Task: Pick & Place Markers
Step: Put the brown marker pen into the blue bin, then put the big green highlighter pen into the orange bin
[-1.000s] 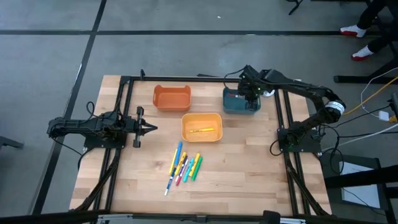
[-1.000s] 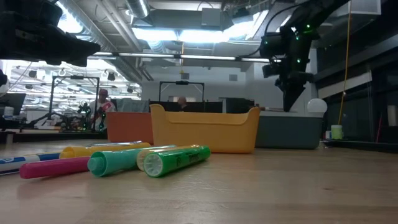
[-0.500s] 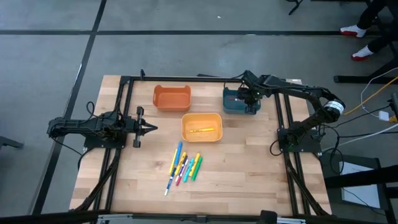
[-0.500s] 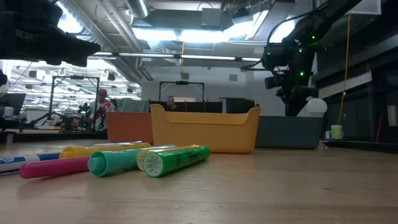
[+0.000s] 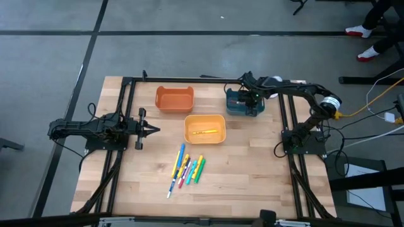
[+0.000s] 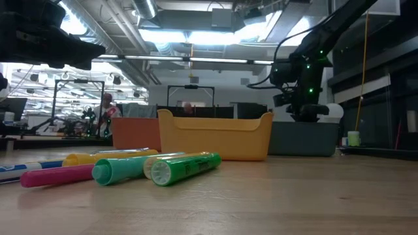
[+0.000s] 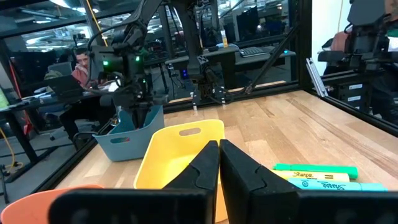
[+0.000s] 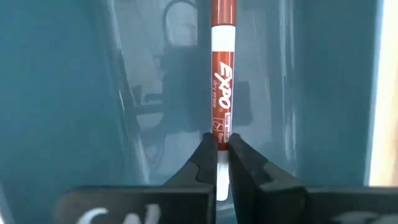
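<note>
The right end effector point(image 8: 217, 152) is down inside the teal bin point(image 5: 243, 108), its two fingers pinching a red marker point(image 8: 221, 81) near the white end of the barrel; the marker's length runs along the bin's floor, and whether it already touches that floor cannot be told. The teal bin stands just beside the yellow bin point(image 5: 204, 120), on the side of the right arm's base.

The rest of the markers point(image 5: 186, 169) lie in a loose cluster on the bare counter point(image 5: 252, 176), in front of the yellow bin and well apart from the teal bin. One yellow marker point(image 5: 206, 132) already lies inside the yellow bin. The orange bin point(image 5: 175, 99) sits just beside the yellow bin, on the far side.

The left end effector point(image 7: 219, 163) waits with its fingers pressed together, on the side of the yellow bin opposite the teal bin, holding nothing.

The risk now lies in the release. If the fingers spread while the marker is above the floor, it may bounce or roll. The walls stand close around the wrist, so a skewed lift could nudge or drag the light bin.
</note>
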Tool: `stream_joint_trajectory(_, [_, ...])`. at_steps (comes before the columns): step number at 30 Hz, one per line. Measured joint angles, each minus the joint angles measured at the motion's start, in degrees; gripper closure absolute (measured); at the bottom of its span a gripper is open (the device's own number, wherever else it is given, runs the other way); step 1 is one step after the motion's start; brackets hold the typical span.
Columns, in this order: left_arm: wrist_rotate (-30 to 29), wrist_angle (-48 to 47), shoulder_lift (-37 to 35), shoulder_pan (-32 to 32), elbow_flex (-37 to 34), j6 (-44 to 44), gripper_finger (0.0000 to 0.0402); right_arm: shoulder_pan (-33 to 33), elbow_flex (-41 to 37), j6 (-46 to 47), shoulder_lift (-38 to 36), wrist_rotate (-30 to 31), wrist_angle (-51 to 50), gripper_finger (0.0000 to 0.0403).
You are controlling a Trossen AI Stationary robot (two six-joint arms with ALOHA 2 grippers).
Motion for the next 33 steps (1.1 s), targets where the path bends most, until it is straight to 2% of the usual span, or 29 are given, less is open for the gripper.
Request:
stream_joint_trajectory(8, [0.0, 0.0, 0.0, 0.0, 0.0, 0.0, 0.0393, -0.2, 0.0, 0.0, 1.2, 0.0, 0.4, 0.0384])
stream_joint_trajectory(18, [0.0, 0.0, 0.0, 0.0, 0.0, 0.0, 0.0389, -0.1, 0.0, 0.1, 1.2, 1.1, 0.5, 0.0325])
stream_joint_trajectory(33, [0.0, 0.0, 0.0, 0.0, 0.0, 0.0, 0.039, -0.1, 0.0, 0.2, 1.0, 1.1, 0.3, 0.0318])
